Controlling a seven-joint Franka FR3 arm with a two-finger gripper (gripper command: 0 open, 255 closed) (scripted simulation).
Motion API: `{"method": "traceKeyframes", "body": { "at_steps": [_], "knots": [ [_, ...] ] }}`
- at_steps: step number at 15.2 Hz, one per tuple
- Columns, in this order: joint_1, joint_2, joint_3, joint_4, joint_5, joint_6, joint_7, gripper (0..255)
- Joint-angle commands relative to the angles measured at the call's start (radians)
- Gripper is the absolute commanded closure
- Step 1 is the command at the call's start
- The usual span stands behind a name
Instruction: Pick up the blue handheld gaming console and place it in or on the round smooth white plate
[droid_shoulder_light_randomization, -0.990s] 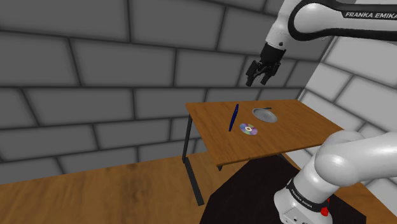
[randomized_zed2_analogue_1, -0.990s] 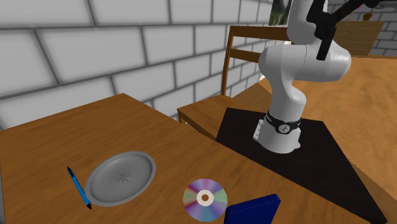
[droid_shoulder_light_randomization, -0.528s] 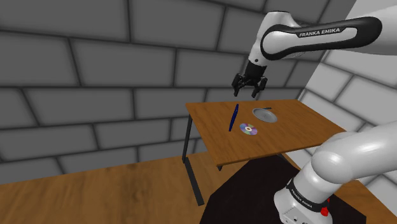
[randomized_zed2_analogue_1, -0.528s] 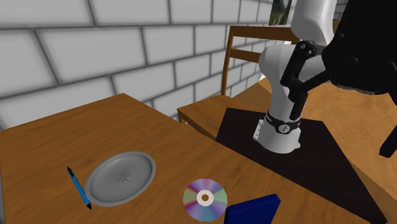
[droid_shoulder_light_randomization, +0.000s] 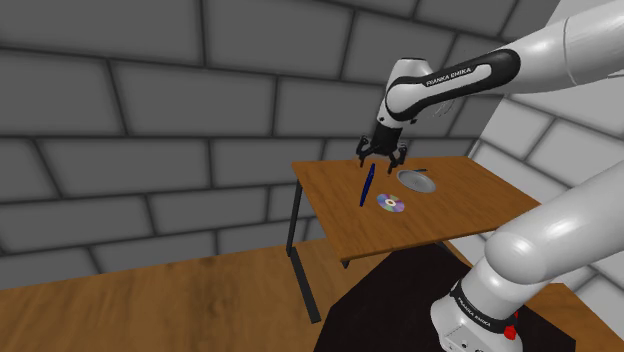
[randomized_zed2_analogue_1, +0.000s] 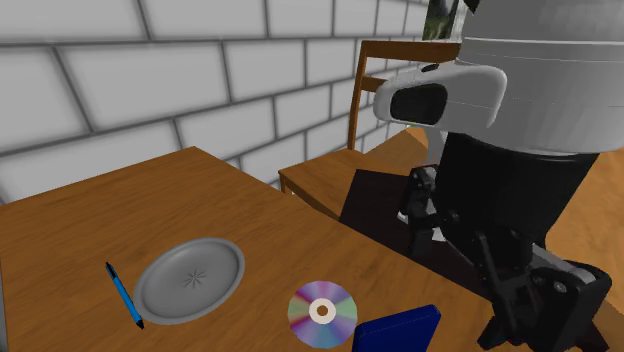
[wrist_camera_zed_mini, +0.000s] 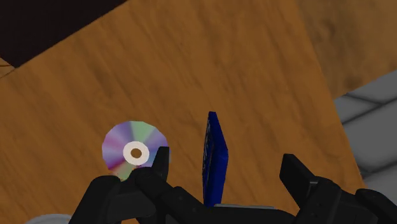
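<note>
End effector (droid_shoulder_light_randomization: 381, 155) hangs over the wooden table (droid_shoulder_light_randomization: 440, 215), just right of centre in the shoulder view, with its fingers spread wide and gripping nothing. The blue handheld console (droid_shoulder_light_randomization: 368, 185) stands upright on its edge on the table, just below the end effector. In the wrist view it sits in the gap between the two fingers and touches neither. A CD (wrist_camera_zed_mini: 135, 151) lies flat beside the console. The round plate (randomized_zed2_analogue_1: 190, 278), drawn grey, rests at lower left of the second exterior view. A blue pen (randomized_zed2_analogue_1: 123, 293) lies just beside the plate, and the CD lies between plate and console.
</note>
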Motion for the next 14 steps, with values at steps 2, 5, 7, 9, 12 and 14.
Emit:
{"method": "traceKeyframes", "body": {
  "at_steps": [2, 5, 7, 9, 12, 14],
  "knots": [
    [-0.01, 0.054, 0.002, -0.011, 0.001, 0.056, 0.04, 0],
    [-0.01, 0.078, 0.003, -0.032, 0.0, 0.102, 0.041, 0],
    [-0.01, 0.095, 0.004, -0.045, -0.001, 0.132, 0.042, 0],
    [-0.01, 0.1, 0.004, -0.048, -0.001, 0.141, 0.042, 0],
    [-0.01, 0.101, 0.004, -0.048, -0.001, 0.141, 0.042, 0],
    [-0.01, 0.101, 0.004, -0.048, -0.001, 0.141, 0.042, 0]
  ]
}}
